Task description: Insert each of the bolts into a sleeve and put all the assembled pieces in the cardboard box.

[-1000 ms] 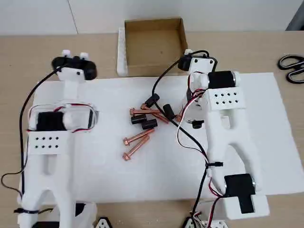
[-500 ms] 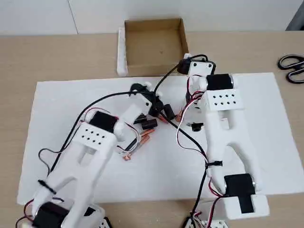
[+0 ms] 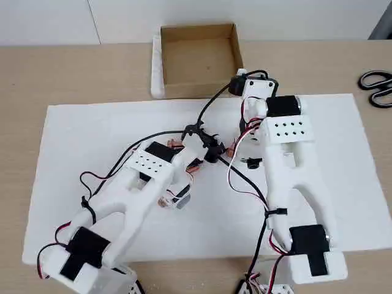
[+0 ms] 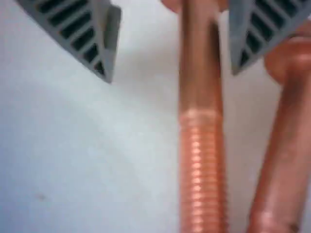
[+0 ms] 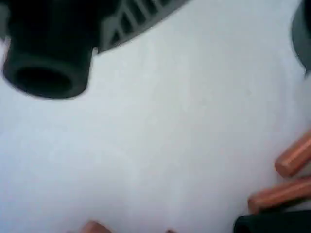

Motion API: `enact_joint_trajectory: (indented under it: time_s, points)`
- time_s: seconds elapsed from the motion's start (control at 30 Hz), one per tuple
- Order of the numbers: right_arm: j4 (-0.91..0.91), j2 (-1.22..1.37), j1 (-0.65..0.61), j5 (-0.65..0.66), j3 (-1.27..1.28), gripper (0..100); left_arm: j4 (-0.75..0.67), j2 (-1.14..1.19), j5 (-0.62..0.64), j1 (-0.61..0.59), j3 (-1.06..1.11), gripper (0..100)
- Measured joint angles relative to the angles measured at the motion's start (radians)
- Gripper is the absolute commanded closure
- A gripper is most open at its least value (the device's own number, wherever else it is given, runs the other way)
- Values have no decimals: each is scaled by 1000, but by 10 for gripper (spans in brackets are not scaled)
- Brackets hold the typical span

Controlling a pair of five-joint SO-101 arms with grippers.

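- Copper bolt (image 4: pixel 200 121) lies on the white sheet (image 3: pixel 79 141) near its middle. It sits between the spread jaws of the left gripper (image 4: pixel 172 70), closer to one jaw, and nothing is grasped.
- A second bolt (image 4: pixel 284 145) lies just beside the first, outside the jaws.
- A black sleeve (image 5: pixel 46 53) sits right by the right gripper (image 3: pixel 242 144), to the right of the sheet's middle. I cannot tell whether that gripper grips it.
- More bolts (image 5: pixel 286 179) and another sleeve (image 5: pixel 272 224) lie near them on the sheet.
- The cardboard box (image 3: pixel 199 61) stands open on the table (image 3: pixel 73 73), just past the sheet's far edge, with a white block (image 3: pixel 157 67) against its side.
- Scissors (image 3: pixel 376 86) lie at the table's right edge.
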Motion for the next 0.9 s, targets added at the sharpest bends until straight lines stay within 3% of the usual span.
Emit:
enact_joint_trajectory:
  time_s: [0.17, 0.33, 0.67, 0.9]
  points:
    - [0, 0, 0, 0, 0, 977, -9, 46, 0, 2, -18, 855]
    - [0, 0, 2, 0, 0, 977, -9, 55, 0, 6, -25, 991]
    - [0, 0, 0, 0, 0, 977, -9, 43, 0, 20, -23, 990]
    - [0, 0, 0, 0, 0, 977, 66, -11, 3, 61, -68, 990]
